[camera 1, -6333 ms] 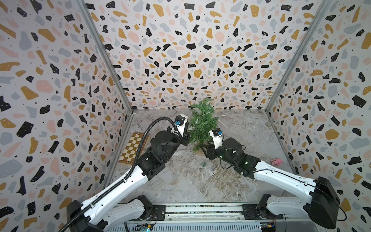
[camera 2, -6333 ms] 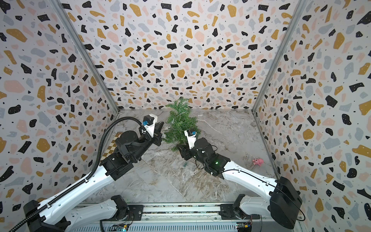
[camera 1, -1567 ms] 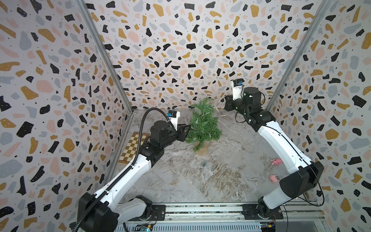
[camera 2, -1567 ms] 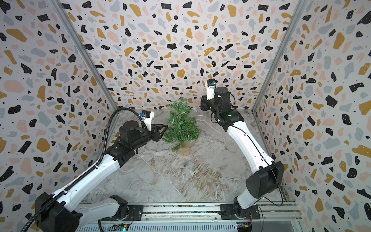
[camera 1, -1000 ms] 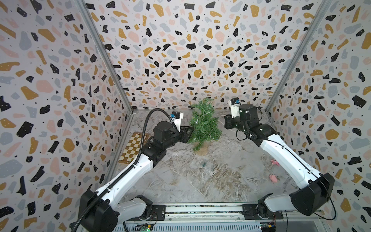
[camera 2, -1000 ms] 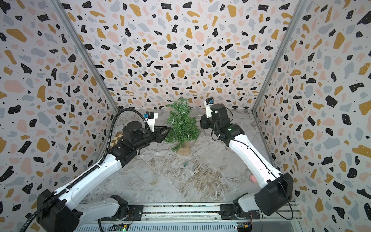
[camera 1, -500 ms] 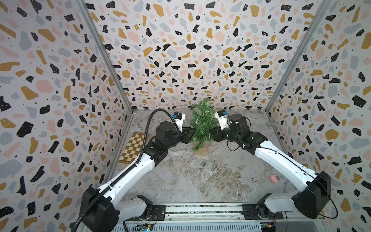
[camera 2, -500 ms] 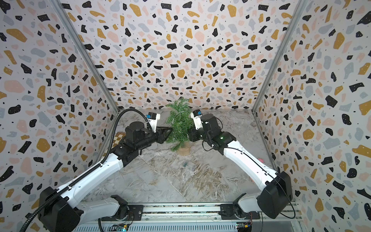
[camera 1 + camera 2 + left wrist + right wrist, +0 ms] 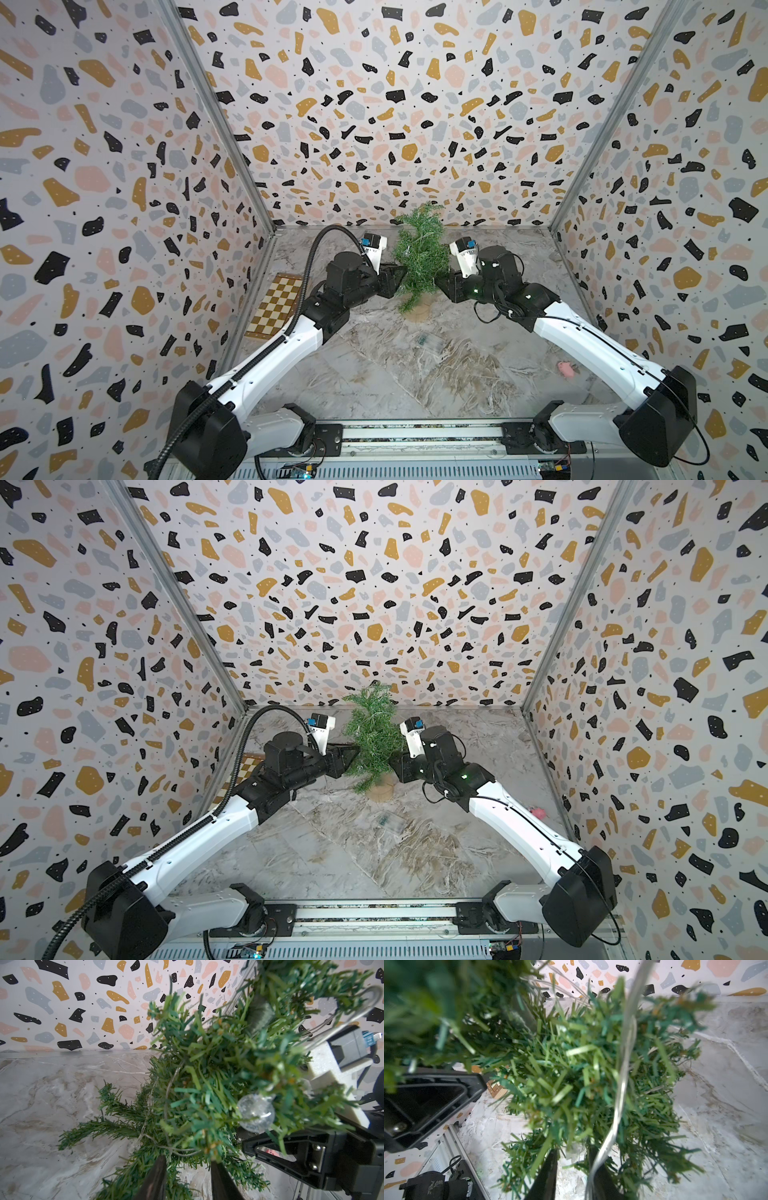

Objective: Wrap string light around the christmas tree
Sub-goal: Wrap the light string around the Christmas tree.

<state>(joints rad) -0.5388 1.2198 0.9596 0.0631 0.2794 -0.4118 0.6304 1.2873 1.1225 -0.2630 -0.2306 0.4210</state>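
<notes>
The small green artificial christmas tree [image 9: 422,257] stands on its round tan base [image 9: 417,312] just below the centre of the frame in both top views. It rests on the grey marbled desk [image 9: 374,374], and your tools flank it, one on each side.

The thin, pale, almost clear wire of the string light [image 9: 623,1076] already lies in the foliage. One clear round bulb [image 9: 256,1112] sits among the needles in the left wrist view, and fine strands loop through the lower branches.

Your left tool [image 9: 188,1160] has its fingers [image 9: 155,1178] partly spread with needle tufts between them. You cannot tell from these views whether they actually pinch a branch. Your right tool [image 9: 573,1150] is spread, and the wire trails across one finger [image 9: 606,1184] without being clamped.

Expect the wire to be very light, limp and slippery, and likely to snag on the needles. Take it on a bare stretch between bulbs, never on a globe, since those look fragile.

The tree is probably light and top-heavy on that small base, so a sideways tug on the wire could tip it. Steady it at the trunk or a stout low branch, because the outer tips will simply bend away
</notes>
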